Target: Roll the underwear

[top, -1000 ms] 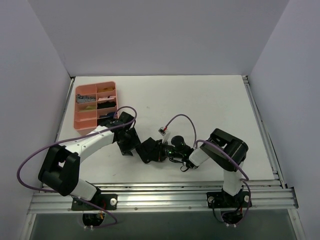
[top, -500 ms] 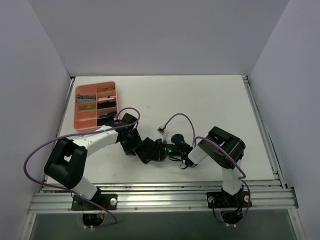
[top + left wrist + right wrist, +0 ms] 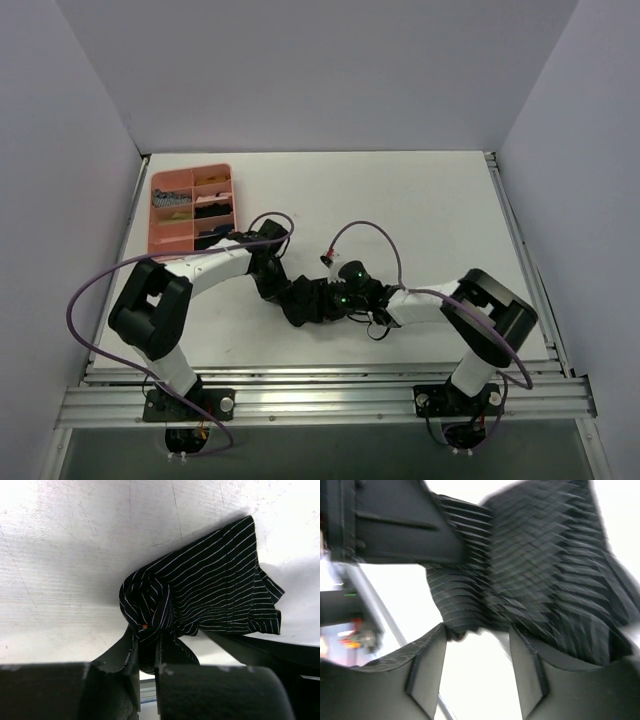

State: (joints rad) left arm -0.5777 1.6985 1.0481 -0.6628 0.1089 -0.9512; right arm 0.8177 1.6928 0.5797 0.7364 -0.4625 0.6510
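Note:
The underwear is a small black cloth with thin white stripes, lying crumpled on the white table between both arms. My left gripper is shut on a bunched fold at the cloth's near edge, where a small orange speck shows. In the top view the left gripper meets the cloth from the left. My right gripper stands open, its fingertips just at the blurred cloth's edge with only table between them. From above, the right gripper sits against the cloth's right side.
A pink divided tray with several small folded cloths stands at the back left, close behind my left forearm. Purple cables loop over both arms. A metal rail runs along the table's near edge. The left gripper's dark body fills the right wrist view's upper left.
My left gripper moved right onto the underwear and shut on a fold of it. My right gripper opened and let the cloth go, and its elbow swung out to the right.

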